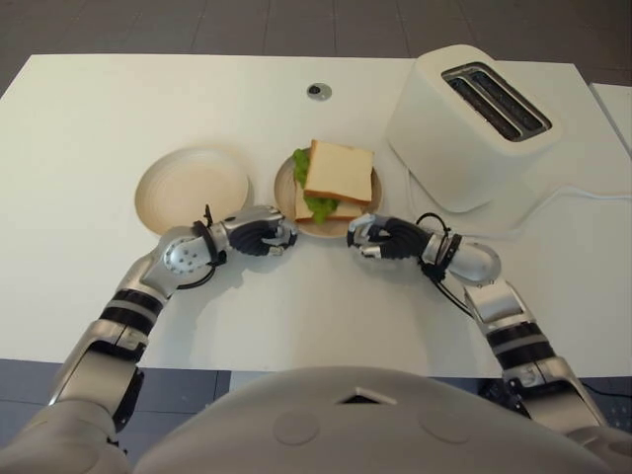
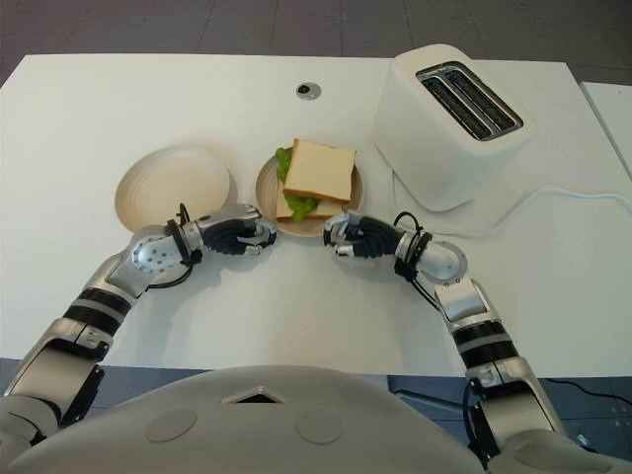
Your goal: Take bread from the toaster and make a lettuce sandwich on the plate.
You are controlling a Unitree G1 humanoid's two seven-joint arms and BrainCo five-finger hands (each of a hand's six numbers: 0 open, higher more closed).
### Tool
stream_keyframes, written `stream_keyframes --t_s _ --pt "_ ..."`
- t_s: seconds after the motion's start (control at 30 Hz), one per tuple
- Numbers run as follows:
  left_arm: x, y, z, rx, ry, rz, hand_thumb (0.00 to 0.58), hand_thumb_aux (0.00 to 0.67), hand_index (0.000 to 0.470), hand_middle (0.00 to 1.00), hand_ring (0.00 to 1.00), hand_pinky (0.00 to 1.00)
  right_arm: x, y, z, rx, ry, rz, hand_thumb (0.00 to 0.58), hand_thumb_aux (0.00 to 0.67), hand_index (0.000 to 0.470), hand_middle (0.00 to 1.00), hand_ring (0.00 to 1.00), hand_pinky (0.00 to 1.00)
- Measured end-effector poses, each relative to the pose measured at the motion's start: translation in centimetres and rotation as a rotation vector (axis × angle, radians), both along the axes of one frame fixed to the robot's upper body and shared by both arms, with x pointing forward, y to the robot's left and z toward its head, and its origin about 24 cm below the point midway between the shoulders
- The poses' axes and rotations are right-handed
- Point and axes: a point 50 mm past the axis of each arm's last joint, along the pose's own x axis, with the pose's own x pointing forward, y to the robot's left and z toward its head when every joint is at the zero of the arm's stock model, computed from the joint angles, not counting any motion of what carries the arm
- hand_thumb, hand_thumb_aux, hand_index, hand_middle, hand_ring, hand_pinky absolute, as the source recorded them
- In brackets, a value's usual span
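We see a white worktop [image 1: 118,128] spanning most of the view, with dark grey tiled floor [image 1: 247,25] beyond its far edge at 12 o'clock. A shallow, empty cream bowl [image 1: 192,188] sits toward 9 o'clock from the worktop's middle. A small round grommet [image 1: 318,91] is set into the surface toward 12 o'clock. A white cable [image 1: 592,194] trails off at 3 o'clock, where a second white surface [image 1: 617,109] stands just apart.

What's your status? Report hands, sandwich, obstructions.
Both curled, empty: left hand, right hand, by plate. On it, sandwich stacked, lettuce showing. No bread in toaster. Nothing blocking.
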Motion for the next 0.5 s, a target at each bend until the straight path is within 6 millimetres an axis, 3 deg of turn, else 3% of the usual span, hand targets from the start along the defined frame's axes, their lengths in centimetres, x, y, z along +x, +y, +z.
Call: stream_keyframes --t_s 0.03,0.07,0.13,0.17,0.2,0.23,0.27,0.3,0.4,0.5 --pt "0.6 0.1 0.0 -0.017 -0.047 0.052 0.511 0.439 0.308 0.93 0.93 0.93 0.8 -0.4 0.3 -0.003 -0.035 -0.055 0.580 0.670 0.470 1.00 1.00 1.00" --pt "1.2 0.2 0.4 -0.069 -0.097 0.101 0.478 0.389 0.273 0.89 0.89 0.89 1.4 -0.7 0.4 -0.007 -0.062 -0.097 0.580 0.670 0.470 1.00 1.00 1.00" --pt "2.1 -0.3 2.0 -0.215 -0.213 0.146 0.136 0.084 0.059 0.54 0.54 0.54 2.0 -0.9 0.8 0.027 -0.119 -0.159 0.580 0.670 0.470 1.00 1.00 1.00" --pt "2.5 -0.6 3.2 -0.299 -0.270 0.149 0.075 0.045 0.031 0.50 0.50 0.50 2.1 -0.8 1.2 0.049 -0.154 -0.166 0.580 0.670 0.470 1.00 1.00 1.00" --pt "2.6 -0.7 3.9 -0.361 -0.297 0.155 0.000 0.000 0.000 0.25 0.25 0.25 2.1 -0.6 1.4 0.066 -0.174 -0.169 0.580 0.670 0.470 1.00 1.00 1.00" --pt "2.6 -0.6 4.7 -0.452 -0.328 0.165 0.000 0.000 0.000 0.00 0.00 0.00 2.2 -0.7 1.8 0.097 -0.204 -0.184 0.580 0.670 0.470 1.00 1.00 1.00" --pt "2.5 -0.5 5.6 -0.541 -0.353 0.170 0.000 0.000 0.000 0.00 0.00 0.00 2.4 -0.8 2.3 0.135 -0.232 -0.206 0.468 0.376 0.264 0.95 0.95 0.95" --pt "2.3 -0.4 6.8 -0.647 -0.375 0.172 0.000 0.000 0.000 0.00 0.00 0.00 2.5 -0.9 3.1 0.192 -0.260 -0.229 0.000 0.000 0.000 0.00 0.00 0.00" --pt "1.5 0.4 10.4 -0.943 -0.443 0.163 0.000 0.000 0.000 0.00 0.00 0.00 2.6 -1.9 6.6 0.431 -0.362 -0.288 0.000 0.000 0.000 0.00 0.00 0.00" --pt "1.1 0.5 11.4 -1.057 -0.413 0.154 0.000 0.000 0.000 0.00 0.00 0.00 2.3 -2.0 8.0 0.579 -0.377 -0.285 0.000 0.000 0.000 0.00 0.00 0.00"
